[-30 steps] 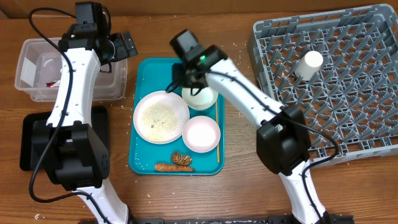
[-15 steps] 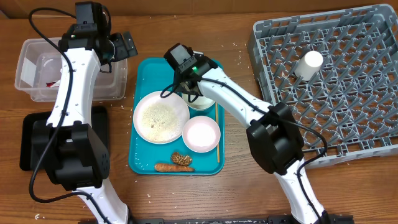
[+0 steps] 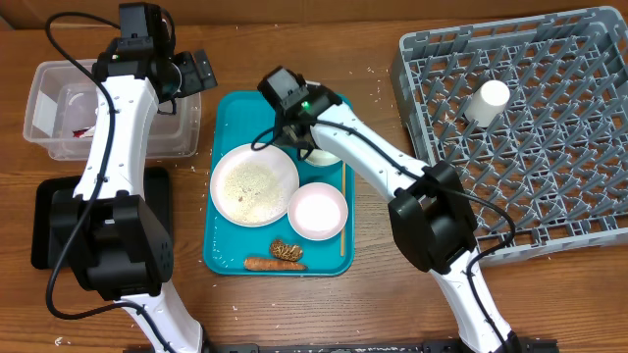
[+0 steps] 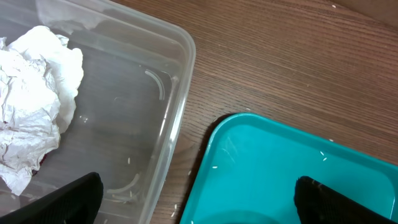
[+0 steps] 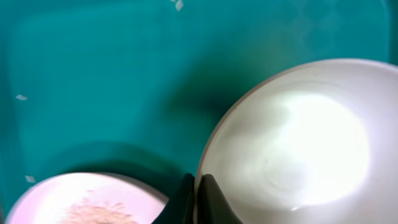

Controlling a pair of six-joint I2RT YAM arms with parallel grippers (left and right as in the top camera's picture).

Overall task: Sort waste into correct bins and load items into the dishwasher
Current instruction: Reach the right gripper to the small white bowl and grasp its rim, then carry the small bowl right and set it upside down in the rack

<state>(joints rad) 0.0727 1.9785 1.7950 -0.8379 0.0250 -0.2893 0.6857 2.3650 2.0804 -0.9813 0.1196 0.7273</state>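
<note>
White bowl (image 5: 292, 143) rim pinched by the closed right tool (image 5: 196, 198).

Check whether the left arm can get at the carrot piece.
Probably yes. The carrot piece lies uncovered at the near end of the teal tray; the left gripper hangs open, and the right gripper pinches the white bowl farther up.

Clear tub (image 4: 177, 106) at 9 o'clock, crumpled white tissue (image 4: 31, 118) inside it. Teal tray (image 4: 280, 168) at 5 o'clock, wood table (image 4: 280, 56) at 1 o'clock.
</note>
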